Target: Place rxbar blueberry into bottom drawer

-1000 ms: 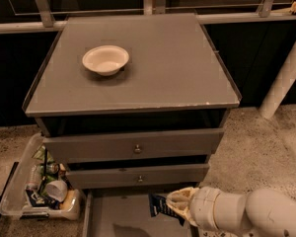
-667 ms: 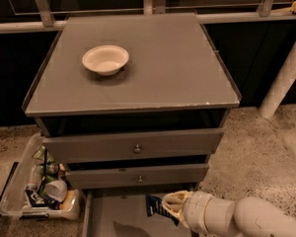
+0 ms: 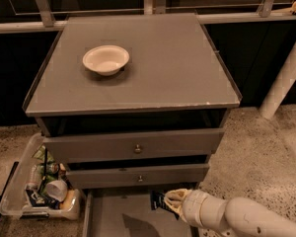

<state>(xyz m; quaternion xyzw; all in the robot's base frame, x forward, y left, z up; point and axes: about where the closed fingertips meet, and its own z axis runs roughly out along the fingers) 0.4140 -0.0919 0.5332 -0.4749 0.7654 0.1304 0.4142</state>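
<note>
The one camera looks down on a grey cabinet standing on a speckled floor. A white bowl sits on the cabinet top, toward its left rear. Below the top are two drawer fronts, the upper and the lower, each with a small knob, and both stand slightly out.

The bottom drawer is pulled open, showing a flat grey floor with a rail along its left side. The arm reaches in from the lower right. Its gripper hangs over the right part of the open drawer, just under the lower front. The pale fingers pinch the bar, whose dark wrapper juts out to the left above the drawer floor.

A clear bin of clutter stands on the floor left of the cabinet. A white post leans at the right.
</note>
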